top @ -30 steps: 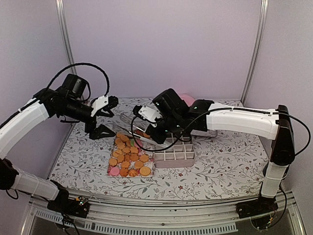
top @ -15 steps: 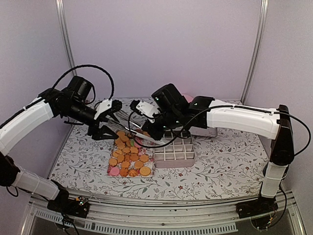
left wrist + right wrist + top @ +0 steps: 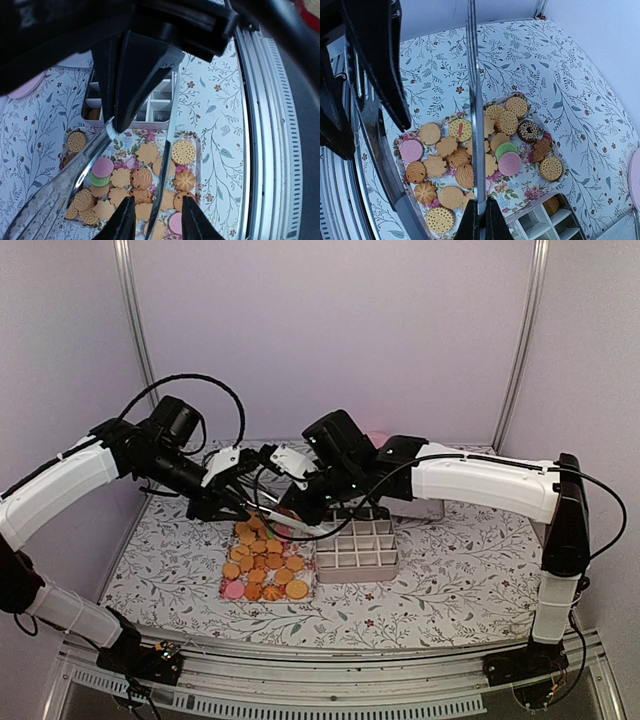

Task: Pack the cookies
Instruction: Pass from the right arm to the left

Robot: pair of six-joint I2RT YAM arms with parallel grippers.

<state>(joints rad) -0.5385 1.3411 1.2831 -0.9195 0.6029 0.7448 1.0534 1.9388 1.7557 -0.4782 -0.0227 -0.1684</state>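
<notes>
Many round cookies [image 3: 264, 560], mostly golden with a few pink, green and dark ones, lie on a floral tray [image 3: 226, 592]. The same cookies [image 3: 470, 160] fill the right wrist view. My right gripper [image 3: 479, 218] is shut on one arm of metal tongs [image 3: 474, 100] held above the tray. In the left wrist view my left gripper [image 3: 155, 220] hangs over the cookies [image 3: 142, 177]. Its fingers stand apart on either side of the thin tongs arm [image 3: 165, 172] without touching it. The tongs' wider arm [image 3: 82, 167] runs off to the lower left. From above, both grippers meet over the tray's far end.
A white compartment box [image 3: 357, 552] stands right of the tray, with one golden cookie [image 3: 551, 205] in a corner cell. A pink plate [image 3: 24, 91] lies farther back. A metal rail [image 3: 330, 680] runs along the table's near edge.
My left gripper has moved right and down to the tongs, and its jaws have narrowed around one tongs arm. The right gripper shifted slightly left, still holding the tongs.
</notes>
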